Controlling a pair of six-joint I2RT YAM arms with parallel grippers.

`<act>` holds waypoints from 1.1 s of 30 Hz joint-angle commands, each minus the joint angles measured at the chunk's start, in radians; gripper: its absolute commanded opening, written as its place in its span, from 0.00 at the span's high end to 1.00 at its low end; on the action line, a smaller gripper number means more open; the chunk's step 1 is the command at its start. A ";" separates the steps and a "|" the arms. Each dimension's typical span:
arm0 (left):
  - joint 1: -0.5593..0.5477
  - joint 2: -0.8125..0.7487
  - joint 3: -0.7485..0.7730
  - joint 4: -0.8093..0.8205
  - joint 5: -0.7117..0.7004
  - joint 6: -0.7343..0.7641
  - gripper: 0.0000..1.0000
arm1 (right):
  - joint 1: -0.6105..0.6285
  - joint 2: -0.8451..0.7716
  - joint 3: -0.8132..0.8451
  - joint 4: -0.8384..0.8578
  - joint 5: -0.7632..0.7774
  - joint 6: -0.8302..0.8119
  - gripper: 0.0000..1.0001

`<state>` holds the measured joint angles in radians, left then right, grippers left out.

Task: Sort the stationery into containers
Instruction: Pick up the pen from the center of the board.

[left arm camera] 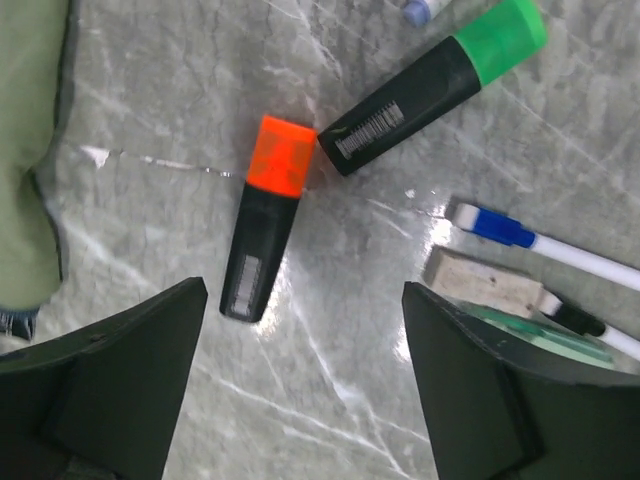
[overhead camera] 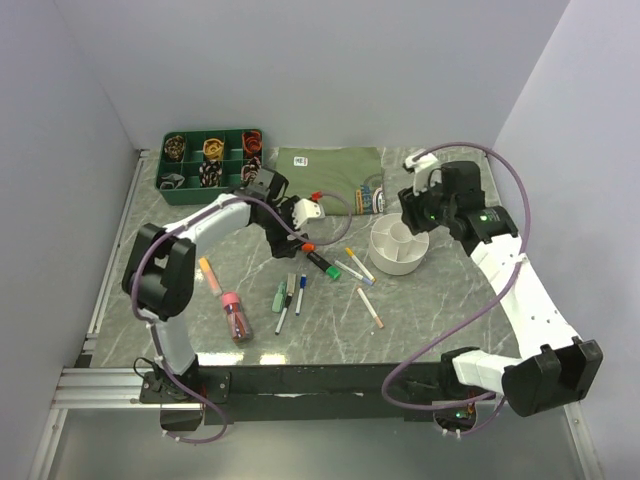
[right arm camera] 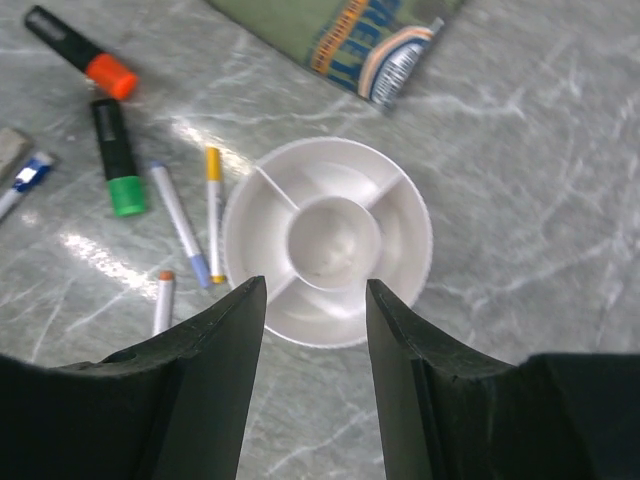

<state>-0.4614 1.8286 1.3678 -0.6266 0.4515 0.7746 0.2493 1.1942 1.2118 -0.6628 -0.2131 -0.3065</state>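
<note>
The white round organiser [overhead camera: 398, 250] stands right of centre, its cup and ring compartments empty in the right wrist view [right arm camera: 405, 290]. My right gripper [right arm camera: 315, 300] is open and empty, hovering above the organiser; it also shows in the top view [overhead camera: 414, 208]. My left gripper [left arm camera: 305, 330] is open and empty above bare table, just short of an orange-capped black highlighter [left arm camera: 265, 215]. A green-capped black highlighter [left arm camera: 430, 85] lies beside it. Loose pens lie mid-table [overhead camera: 290, 293]. A clear pink-capped tube [overhead camera: 236, 315] and an orange marker [overhead camera: 209, 275] lie to the left.
A folded olive-green cloth [overhead camera: 330, 172] lies at the back centre. A green divided tray [overhead camera: 211, 160] with small items stands at the back left. Yellow-capped [right arm camera: 214, 210] and blue-capped [right arm camera: 178, 222] pens lie just left of the organiser. Walls close in on three sides.
</note>
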 commanded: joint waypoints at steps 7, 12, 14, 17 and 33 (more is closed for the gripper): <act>-0.048 0.119 0.076 0.054 -0.065 0.074 0.22 | -0.087 -0.096 0.005 -0.026 -0.043 -0.006 0.48; -0.063 0.158 0.105 0.073 -0.063 0.075 0.26 | -0.096 -0.174 -0.053 0.002 -0.029 -0.016 0.48; -0.071 0.170 0.109 0.077 -0.068 0.084 0.26 | -0.094 -0.195 -0.067 -0.001 -0.031 -0.014 0.48; -0.080 0.192 0.116 0.093 -0.082 0.098 0.26 | -0.097 -0.209 -0.084 -0.011 -0.037 -0.002 0.48; -0.097 0.304 0.209 -0.016 -0.088 0.138 0.76 | -0.127 -0.255 -0.141 -0.014 -0.051 -0.002 0.50</act>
<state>-0.5503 2.1006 1.5414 -0.5709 0.3653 0.8867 0.1337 0.9668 1.0840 -0.6888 -0.2550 -0.3080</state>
